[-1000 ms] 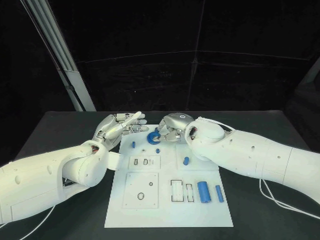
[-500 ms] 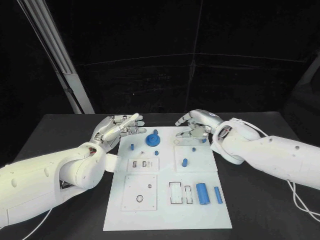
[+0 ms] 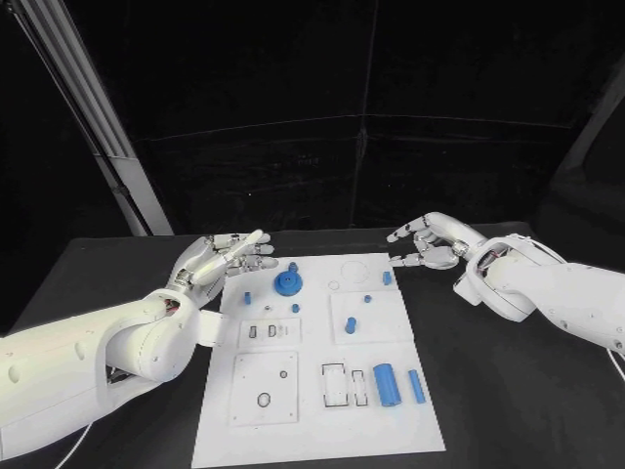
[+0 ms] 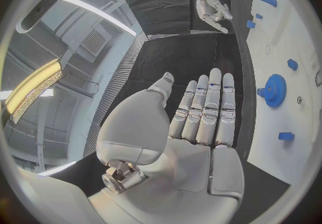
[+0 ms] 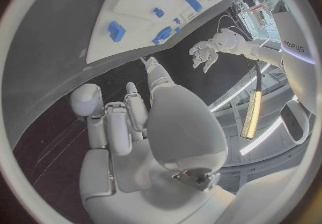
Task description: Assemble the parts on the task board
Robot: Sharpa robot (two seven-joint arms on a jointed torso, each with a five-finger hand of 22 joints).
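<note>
Both hands, left hand (image 3: 223,256) and right hand (image 3: 433,240), flank one task board (image 3: 312,391).

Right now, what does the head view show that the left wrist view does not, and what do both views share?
Head view alone: the board's near half, with the big blue cylinder, the slim blue bar beside it and the empty rectangular slots.

Left wrist view alone: the inside of the left hand, palm bare, fingers straight and close together, holding nothing.

Both: the blue gear on the task board, and the right hand off the board's far right corner, empty.
</note>
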